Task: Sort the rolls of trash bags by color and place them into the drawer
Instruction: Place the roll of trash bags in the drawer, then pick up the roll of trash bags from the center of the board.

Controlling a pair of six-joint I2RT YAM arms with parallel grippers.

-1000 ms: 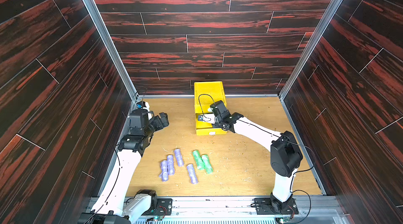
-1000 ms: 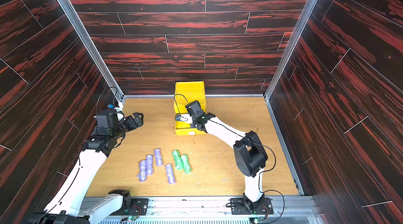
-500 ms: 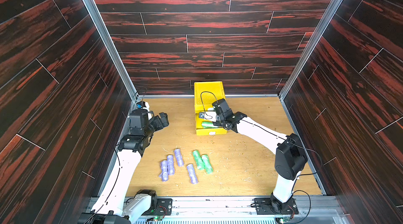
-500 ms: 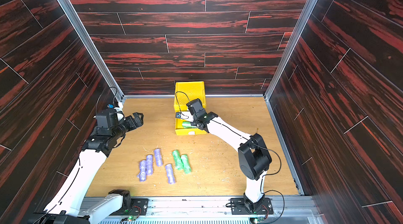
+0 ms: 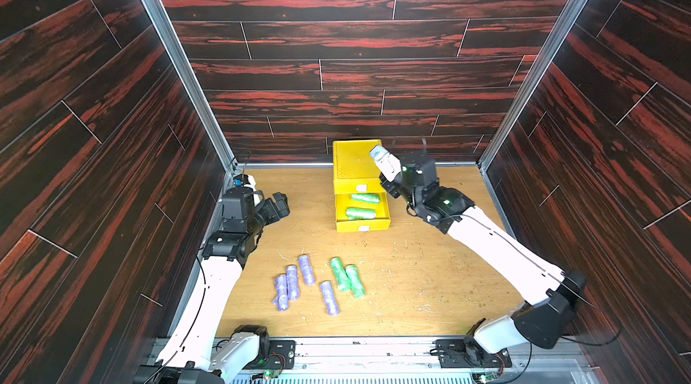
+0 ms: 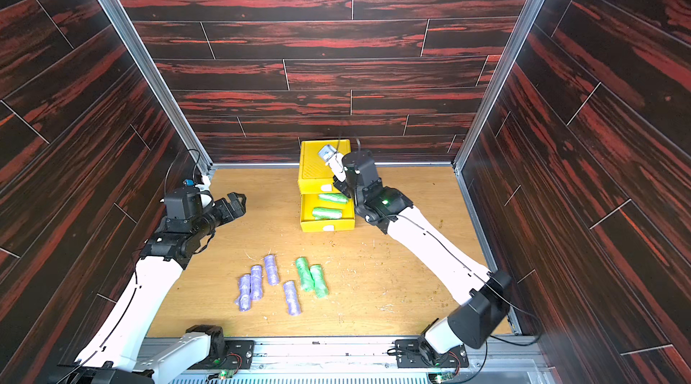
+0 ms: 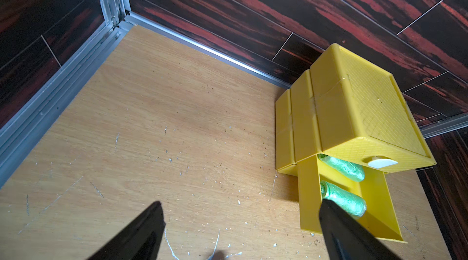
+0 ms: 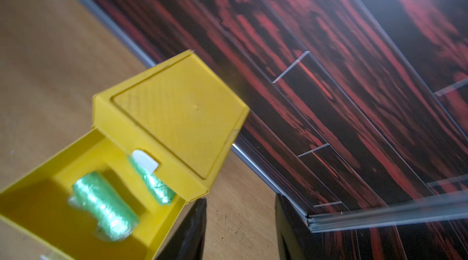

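Two green rolls (image 5: 364, 197) lie in the pulled-out drawer (image 5: 347, 228) of the yellow cabinet (image 5: 351, 161) at the table's (image 5: 430, 281) back edge. Two loose green rolls (image 5: 338, 273) and four purple rolls (image 5: 306, 270) lie toward the front edge. The right hand (image 5: 392, 188) hovers beside the cabinet, released and empty. The left hand (image 5: 281, 205), fingers spread wide, hangs near the left edge.

text: none readable | labels: white patches (image 5: 361, 188) on drawer (image 5: 351, 161) — blank | numbers: none
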